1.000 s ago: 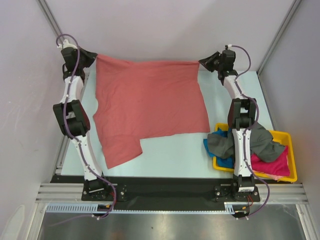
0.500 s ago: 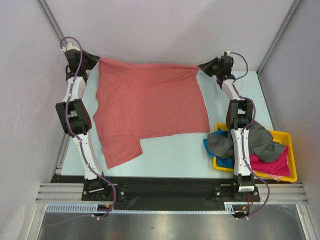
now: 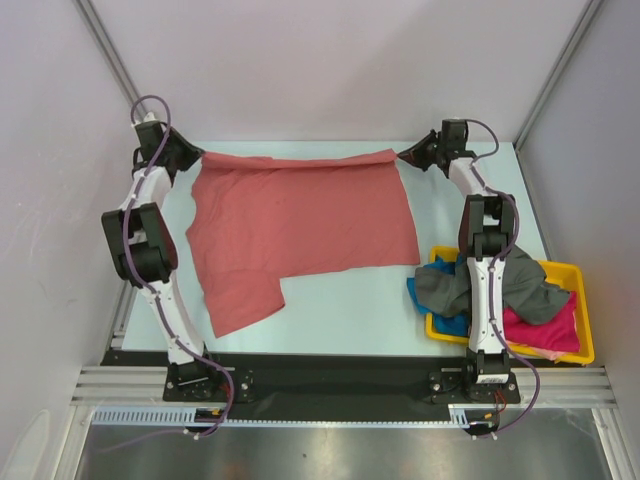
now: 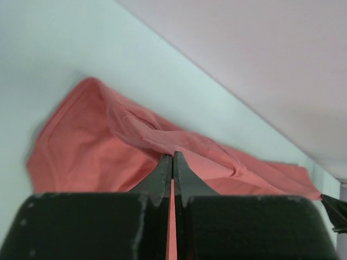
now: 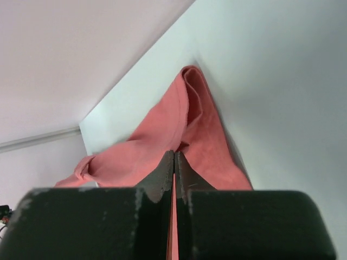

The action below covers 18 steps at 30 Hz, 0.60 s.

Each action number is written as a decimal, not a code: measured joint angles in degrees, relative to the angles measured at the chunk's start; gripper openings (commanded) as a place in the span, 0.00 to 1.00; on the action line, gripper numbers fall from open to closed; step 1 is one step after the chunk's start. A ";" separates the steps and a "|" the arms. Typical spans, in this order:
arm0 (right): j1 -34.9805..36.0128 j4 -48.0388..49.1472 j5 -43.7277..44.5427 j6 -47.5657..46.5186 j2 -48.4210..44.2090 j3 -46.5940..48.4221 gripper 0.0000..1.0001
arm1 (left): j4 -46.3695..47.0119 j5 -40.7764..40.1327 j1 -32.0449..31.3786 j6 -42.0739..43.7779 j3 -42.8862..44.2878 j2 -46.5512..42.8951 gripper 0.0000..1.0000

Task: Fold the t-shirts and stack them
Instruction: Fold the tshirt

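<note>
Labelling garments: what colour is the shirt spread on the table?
The t-shirt is plain salmon-red; top external view shows it best.

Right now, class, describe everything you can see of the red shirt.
The red shirt is plain, soft, salmon-red cloth, spread mostly flat on the table with light wrinkles. Its far edge curls over slightly. The left gripper pinches one far corner and the right gripper the other, both shut on it. A longer flap reaches toward the near left.
</note>
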 measured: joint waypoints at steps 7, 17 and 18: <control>-0.13 -5.31 -1.77 -2.73 -2.89 -1.55 0.00 | -1.92 -2.38 -0.07 2.56 -10.93 -9.03 0.00; -1.75 -9.75 -2.62 -4.28 -3.89 -3.52 0.00 | -3.58 -3.96 -0.07 3.52 -16.57 -13.62 0.01; -1.75 -9.94 -2.62 -4.37 -4.00 -3.93 0.00 | -4.35 -4.22 -0.04 3.54 -16.65 -13.62 0.00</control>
